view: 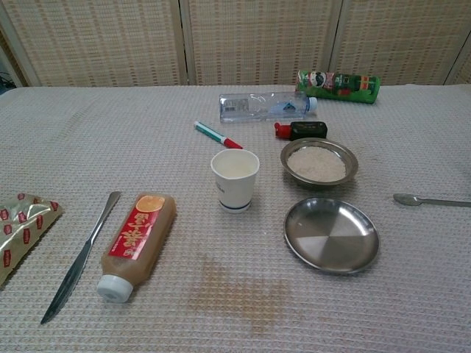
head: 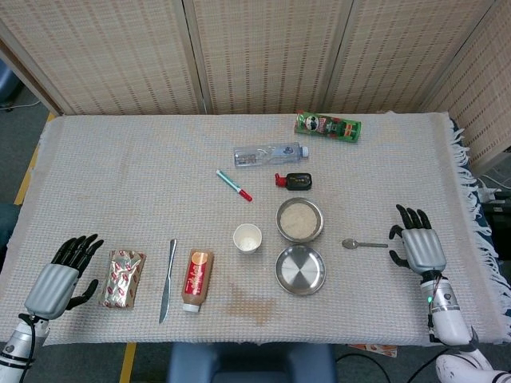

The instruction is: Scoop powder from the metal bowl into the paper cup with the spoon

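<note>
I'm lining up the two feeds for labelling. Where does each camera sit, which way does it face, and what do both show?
Head view: high above the near edge, looking steeply down on the whole table; both robot hands show, left and right.
Chest view: low at the near edge, looking across the table toward the screens; no robot hand shows.
Shared: cup, bowl of powder, empty bowl, spoon, knife.

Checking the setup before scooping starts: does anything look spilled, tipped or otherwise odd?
A brownish stain marks the cloth at the near edge, in front of the paper cup. The water bottle and chips can lie on their sides. No powder is spilled around the metal bowl.
</note>
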`<action>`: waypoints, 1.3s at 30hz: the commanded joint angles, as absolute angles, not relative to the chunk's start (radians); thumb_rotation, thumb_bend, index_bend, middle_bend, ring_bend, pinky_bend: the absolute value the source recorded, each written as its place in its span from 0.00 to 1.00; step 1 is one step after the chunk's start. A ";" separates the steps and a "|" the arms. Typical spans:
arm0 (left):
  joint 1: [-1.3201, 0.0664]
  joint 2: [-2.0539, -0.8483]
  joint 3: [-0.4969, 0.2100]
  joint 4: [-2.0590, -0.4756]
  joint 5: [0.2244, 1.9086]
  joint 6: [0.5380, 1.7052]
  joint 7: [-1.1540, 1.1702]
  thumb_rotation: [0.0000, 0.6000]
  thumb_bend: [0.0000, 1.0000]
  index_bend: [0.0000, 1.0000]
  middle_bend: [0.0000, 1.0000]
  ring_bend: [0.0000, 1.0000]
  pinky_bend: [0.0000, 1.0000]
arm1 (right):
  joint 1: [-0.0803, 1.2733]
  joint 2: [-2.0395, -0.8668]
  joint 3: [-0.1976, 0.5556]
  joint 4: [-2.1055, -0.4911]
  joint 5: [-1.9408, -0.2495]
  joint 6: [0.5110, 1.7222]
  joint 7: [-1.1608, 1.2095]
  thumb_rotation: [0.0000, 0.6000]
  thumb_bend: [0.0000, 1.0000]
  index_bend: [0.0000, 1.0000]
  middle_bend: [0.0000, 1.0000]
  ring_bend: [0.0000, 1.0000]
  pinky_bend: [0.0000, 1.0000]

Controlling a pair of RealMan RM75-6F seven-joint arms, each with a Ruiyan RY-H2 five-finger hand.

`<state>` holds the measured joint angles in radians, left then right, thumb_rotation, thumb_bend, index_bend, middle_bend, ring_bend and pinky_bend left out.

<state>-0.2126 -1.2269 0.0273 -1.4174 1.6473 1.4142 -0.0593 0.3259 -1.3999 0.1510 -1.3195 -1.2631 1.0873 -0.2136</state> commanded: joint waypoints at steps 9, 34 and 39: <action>-0.214 -1.227 0.032 -1.422 1.650 1.416 -0.050 1.00 0.45 0.00 0.00 0.00 0.08 | 0.389 -1.468 0.164 -1.227 -1.200 0.997 -0.246 1.00 0.25 0.47 0.00 0.00 0.00; -0.222 -1.219 0.040 -1.426 1.643 1.400 -0.059 1.00 0.47 0.00 0.00 0.00 0.08 | 0.451 -1.545 0.142 -1.146 -1.140 0.927 -0.302 1.00 0.28 0.53 0.00 0.00 0.00; -0.222 -1.218 0.041 -1.426 1.645 1.402 -0.059 1.00 0.47 0.00 0.00 0.00 0.08 | 0.458 -1.551 0.141 -1.139 -1.132 0.919 -0.304 1.00 0.29 0.54 0.00 0.00 0.00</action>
<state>-0.2221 -1.2185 0.0412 -1.4260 1.6445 1.4018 -0.0589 0.4578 -1.5502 0.1411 -1.1392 -1.1322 0.9195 -0.3037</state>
